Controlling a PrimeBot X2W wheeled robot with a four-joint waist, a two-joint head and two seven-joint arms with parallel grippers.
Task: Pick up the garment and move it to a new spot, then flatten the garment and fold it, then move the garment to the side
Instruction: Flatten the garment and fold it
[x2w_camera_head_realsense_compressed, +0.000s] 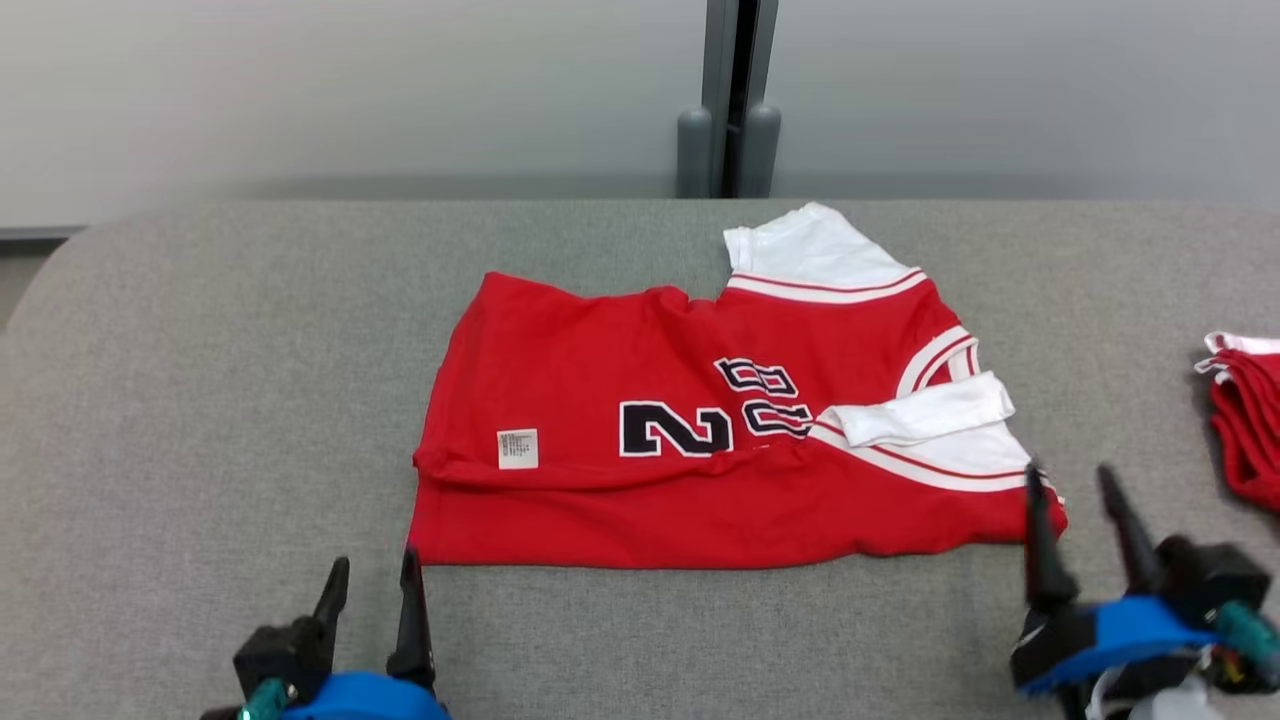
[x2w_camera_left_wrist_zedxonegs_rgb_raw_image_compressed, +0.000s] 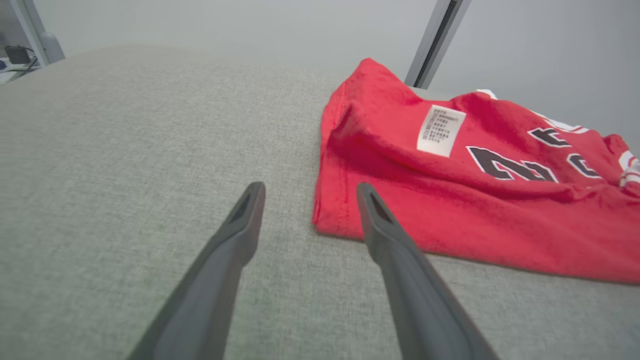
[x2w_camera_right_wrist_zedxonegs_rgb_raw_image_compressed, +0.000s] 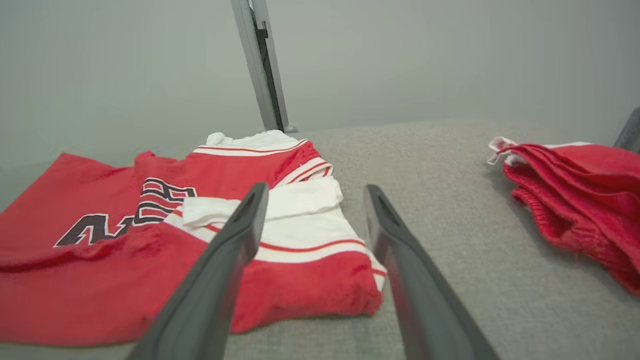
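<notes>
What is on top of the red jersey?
A white sleeve lies folded across the jersey, and a white label sits near the hem. What the sleeve covers cannot be seen.

The garment (x2w_camera_head_realsense_compressed: 640, 500) is bright red. Its sleeves (x2w_camera_head_realsense_compressed: 810, 248) are plain white, each joined to the red by a white band carrying a thin red line, and the neck edge has the same white-and-red striping. The numerals (x2w_camera_head_realsense_compressed: 675, 428) on it are black with a white outline. A small white label (x2w_camera_head_realsense_compressed: 517, 449) bears fine dark print. The counter (x2w_camera_head_realsense_compressed: 200, 400) is a mottled grey weave. At its right edge lies a red cloth (x2w_camera_head_realsense_compressed: 1250, 430) with white trim. The left gripper (x2w_camera_head_realsense_compressed: 375, 558) and the right gripper (x2w_camera_head_realsense_compressed: 1068, 470) have near-black fingers (x2w_camera_head_realsense_compressed: 1043, 560) above bright blue bodies with black housings and touches of teal. The wall (x2w_camera_head_realsense_compressed: 300, 90) is pale grey and the post (x2w_camera_head_realsense_compressed: 728, 100) darker grey.
</notes>
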